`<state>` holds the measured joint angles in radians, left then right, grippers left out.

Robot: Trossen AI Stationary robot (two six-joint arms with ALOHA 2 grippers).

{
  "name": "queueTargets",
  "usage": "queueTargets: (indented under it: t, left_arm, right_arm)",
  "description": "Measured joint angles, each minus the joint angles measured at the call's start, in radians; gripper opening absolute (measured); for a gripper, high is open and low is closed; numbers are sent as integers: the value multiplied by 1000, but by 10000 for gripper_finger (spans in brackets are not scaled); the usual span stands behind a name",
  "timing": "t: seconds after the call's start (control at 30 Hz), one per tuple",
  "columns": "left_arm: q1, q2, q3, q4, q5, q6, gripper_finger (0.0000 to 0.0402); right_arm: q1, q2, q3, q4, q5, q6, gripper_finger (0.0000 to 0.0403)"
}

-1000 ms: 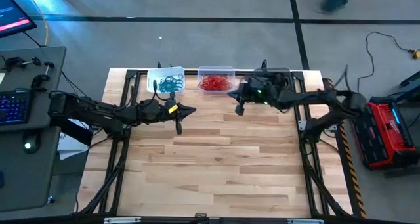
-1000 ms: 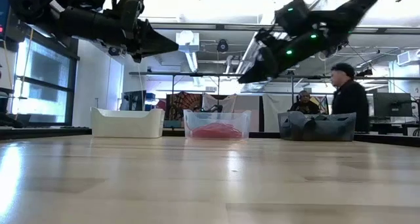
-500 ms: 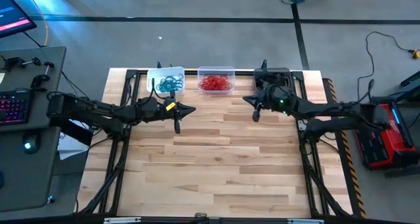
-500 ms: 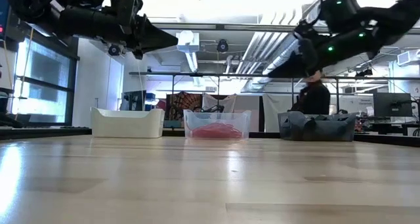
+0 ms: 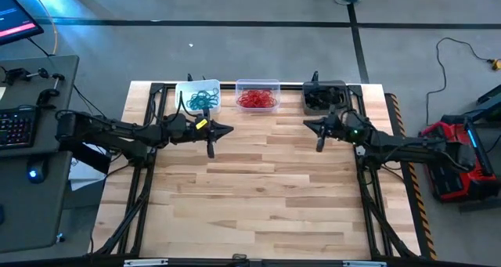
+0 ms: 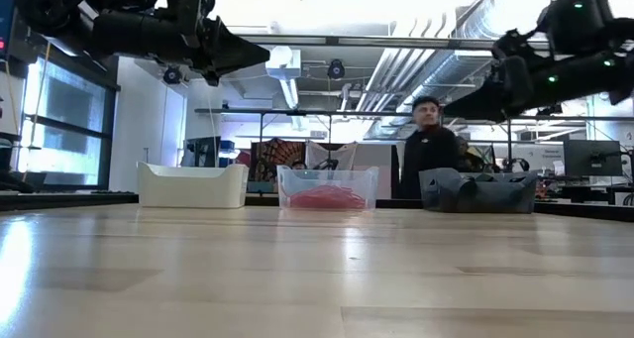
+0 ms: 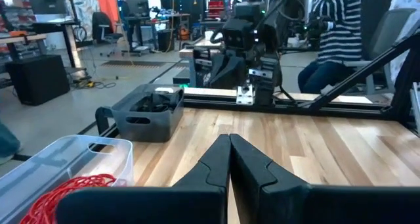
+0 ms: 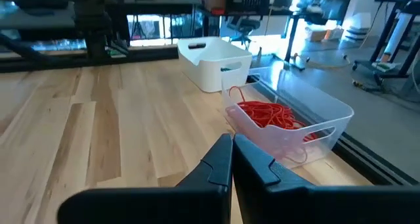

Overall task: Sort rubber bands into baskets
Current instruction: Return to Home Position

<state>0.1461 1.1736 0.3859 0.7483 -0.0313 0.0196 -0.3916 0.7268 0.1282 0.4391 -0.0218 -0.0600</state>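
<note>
1. The left jaws, at the tip of the dark left arm (image 5: 117, 134), are pressed together with nothing between them. They hang in the air off to one side of the clear rectangular plastic basket (image 5: 258, 82), in front of its white neighbour.
2. The right jaws, on the right arm (image 5: 391, 146), are likewise closed and empty. They are held high on the opposite side of the clear basket.
3. The thin red rubber bands (image 8: 266, 113) lie tangled in the clear basket. The teal rubber bands (image 5: 203, 100) fill the white plastic basket (image 5: 197, 83) just beside it. The dark rubber bands (image 5: 323, 100) sit in the dark grey plastic basket (image 5: 325, 84) on its other side. No loose band shows on the wooden table (image 5: 258, 189).
4. The bands look light, soft and springy, and likely to snag each other. A pinch on one raised strand at the top of a heap seems best, with the jaws closed fully on so thin a loop.
5. The sorting looks finished, and both arms probably need only to draw back from the clear basket.
</note>
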Motion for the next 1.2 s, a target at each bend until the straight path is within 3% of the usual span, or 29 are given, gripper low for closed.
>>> queueTargets:
  t: [0.27, 0.9, 1.1, 1.2]
  left_arm:
    - [21, -49, -40, 10, 3, -5, 0]
    - [40, -453, -295, -4, -37, -59, 0]
    - [40, -584, -349, -98, -40, -62, 0]
    - [41, -646, -375, -143, -61, -87, 0]
  right_arm:
    - [0, -230, -118, -41, 30, 25, 0]
    - [0, -613, -118, -354, 16, 38, 0]
    - [0, -727, -118, -425, 13, 62, 0]
    - [0, -723, -118, -425, 3, 64, 0]
